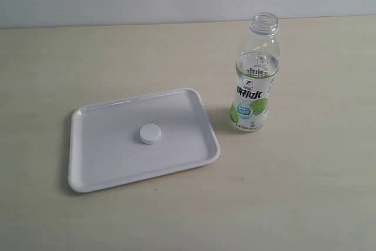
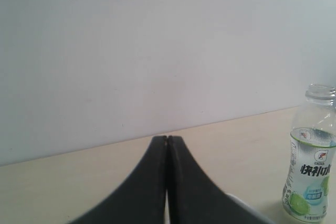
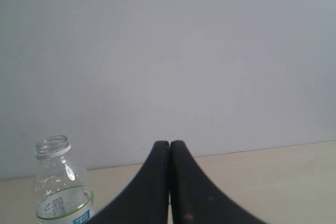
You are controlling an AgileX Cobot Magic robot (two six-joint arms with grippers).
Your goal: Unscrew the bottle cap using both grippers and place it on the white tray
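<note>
The bottle cap already lies on the white tray, so judge for yourself whether anything remains to be done; from these views the task looks finished.

Start with the table, a pale wood-coloured surface that meets a plain light wall at the back. The tray rests flat on it, on the left-hand side of the exterior view, turned a little askew. The bottle stands upright just beside the tray's far right corner, apart from it. Its long axis is vertical and its threaded neck is bare and open.

The left gripper has its two dark fingers pressed together with nothing between them. The right gripper is the same, fingers closed tip to tip and empty. Neither claw shows in the exterior view, so both hang clear of the tray and bottle. Each wrist camera catches the bottle only at the edge of its picture, off to one side of the fingers and not between them.

The cap sits flat side up near the middle of the tray, well inside the rim and touching nothing else. Neither wrist camera shows it. If you had to reach for it again, it lies on the left arm's side of the scene, so that arm is likely the nearer one. You would need to spread the fingers before coming down on it from above.
</note>
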